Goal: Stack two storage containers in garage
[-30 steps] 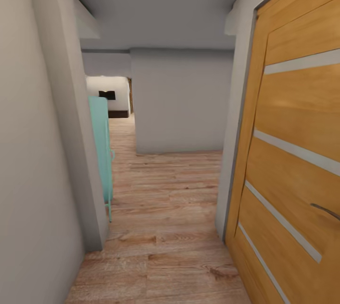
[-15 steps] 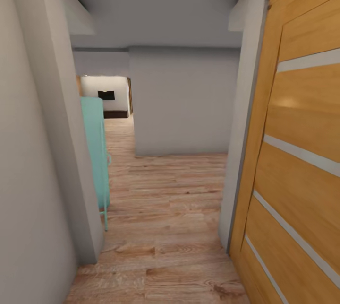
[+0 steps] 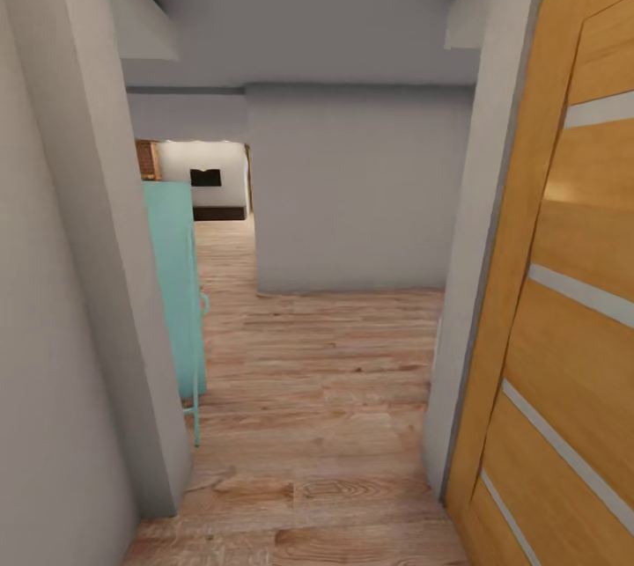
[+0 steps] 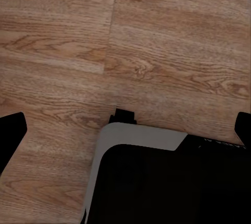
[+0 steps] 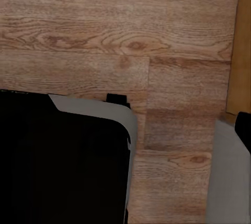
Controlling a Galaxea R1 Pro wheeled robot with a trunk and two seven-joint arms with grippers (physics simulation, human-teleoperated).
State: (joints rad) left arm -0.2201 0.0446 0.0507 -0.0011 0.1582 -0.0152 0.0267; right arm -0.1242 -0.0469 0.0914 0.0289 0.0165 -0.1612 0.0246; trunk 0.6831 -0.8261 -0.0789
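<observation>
Head view gives you a narrow hallway with a light wood plank floor [image 3: 308, 390]; a thin teal folded board stands at your left wall, an orange wooden door [image 3: 563, 302] at your right, a grey wall [image 3: 352, 187] ahead; past it a far doorway opens on a lit room; no container is in sight. Below your left pincer [image 4: 125, 124] lie planks and the robot's base [image 4: 162, 182], fingertips [image 4: 11, 130] wide apart; your right pincer's spread you cannot tell, one dark tip [image 5: 244, 127] showing.
</observation>
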